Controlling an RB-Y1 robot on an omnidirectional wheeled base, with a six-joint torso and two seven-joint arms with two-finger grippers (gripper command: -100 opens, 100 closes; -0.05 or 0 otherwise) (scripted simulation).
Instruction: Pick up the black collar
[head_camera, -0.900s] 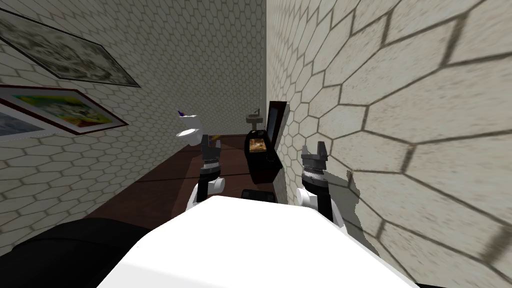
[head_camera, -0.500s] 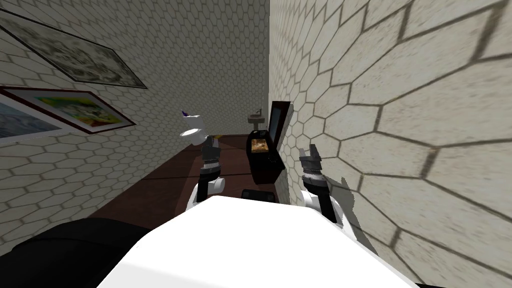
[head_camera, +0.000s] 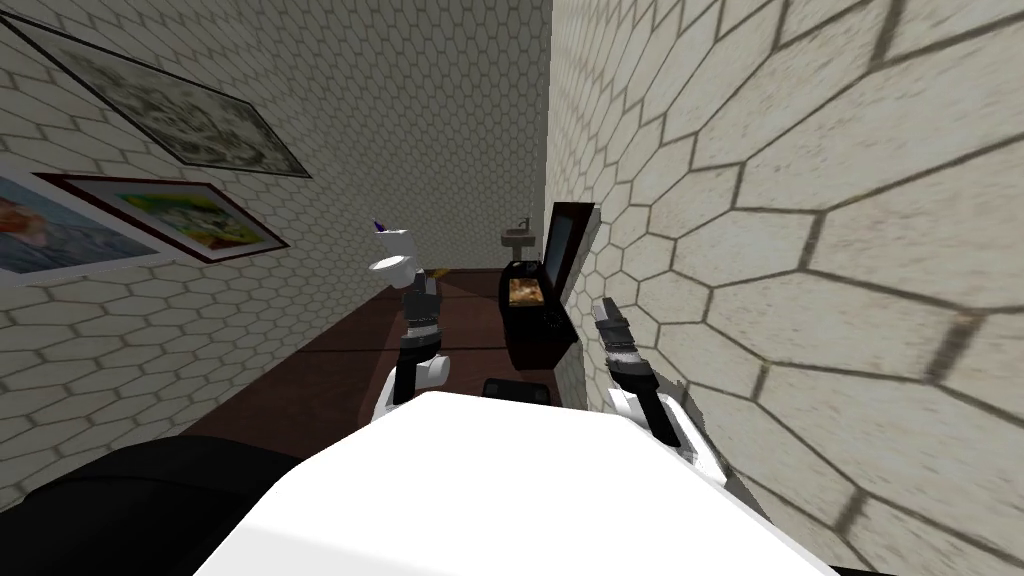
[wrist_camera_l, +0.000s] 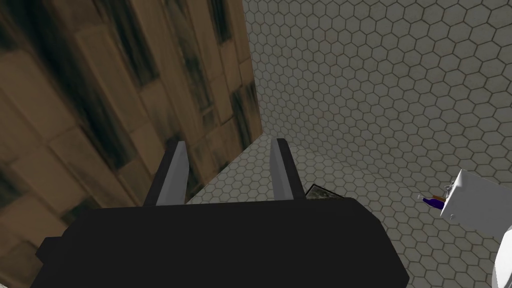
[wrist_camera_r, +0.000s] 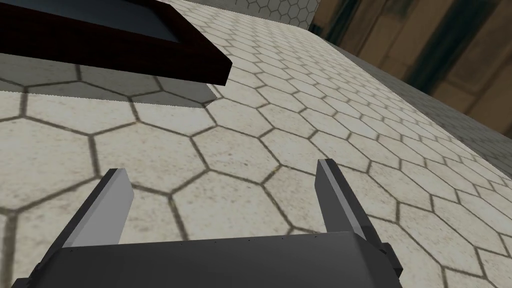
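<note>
A: What is different from a moment ago?

B: Your whole head view has swung a little, so it is you who turned; the things in the room did not move. Your right pincer (head_camera: 603, 312) has rolled at the wrist. Before, it showed both fingers broadly; now you see it edge-on, very near the tiled wall (head_camera: 800, 250). From its own camera, that pincer (wrist_camera_r: 222, 172) has the fingers spread wide with nothing between them. It looks along the wall toward a dark frame (wrist_camera_r: 125, 45).

A: And the left?

B: The left pincer (head_camera: 421, 290) keeps its place in front of the toilet (head_camera: 392, 255). It is also spread and empty.

A: Where is the collar?

B: I cannot tell. The small dark thing (head_camera: 515, 387) seen near the foot of the cabinet (head_camera: 535, 330) is part of your own body. I judge that you are searching yet and no reach has begun. Mind the right hand, because one more turn could scrape it on the wall.
</note>
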